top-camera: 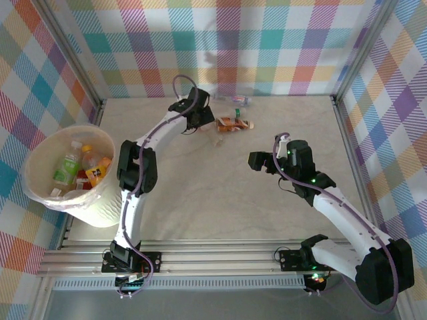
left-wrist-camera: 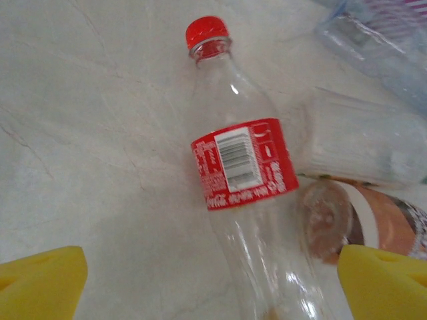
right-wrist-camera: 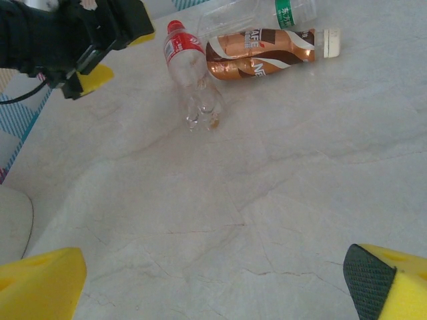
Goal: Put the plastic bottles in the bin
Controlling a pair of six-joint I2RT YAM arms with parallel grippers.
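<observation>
- Four plastic bottles lie on their sides at the far end of the pale marbled bench (top-camera: 200, 200), as we count them from the left wrist.
- One is an empty clear cola bottle (left-wrist-camera: 243, 163) with a red cap and a red label bearing a barcode.
- One is a brown-labelled bottle (left-wrist-camera: 373, 223), its base just beside the cola bottle.
- One is a clear ribbed bottle (left-wrist-camera: 360, 140), right against the brown-labelled one.
- One is a bluish clear bottle (left-wrist-camera: 380, 47) further off, cut by the frame edge.
- One white round bin (top-camera: 40, 190) stands at the bench's left edge, well apart from those four.
- At least three bottles sit inside it: a green-labelled bottle (top-camera: 67, 167), an orange-labelled bottle (top-camera: 100, 172) and a red-labelled bottle (top-camera: 83, 177).
- Our left hand (left-wrist-camera: 212, 283) is wide, with a yellow pad on either side of the cola bottle, neither touching it.
- Our right hand (right-wrist-camera: 213, 287) is also wide and holds nothing, over bare bench nearer the middle.
</observation>
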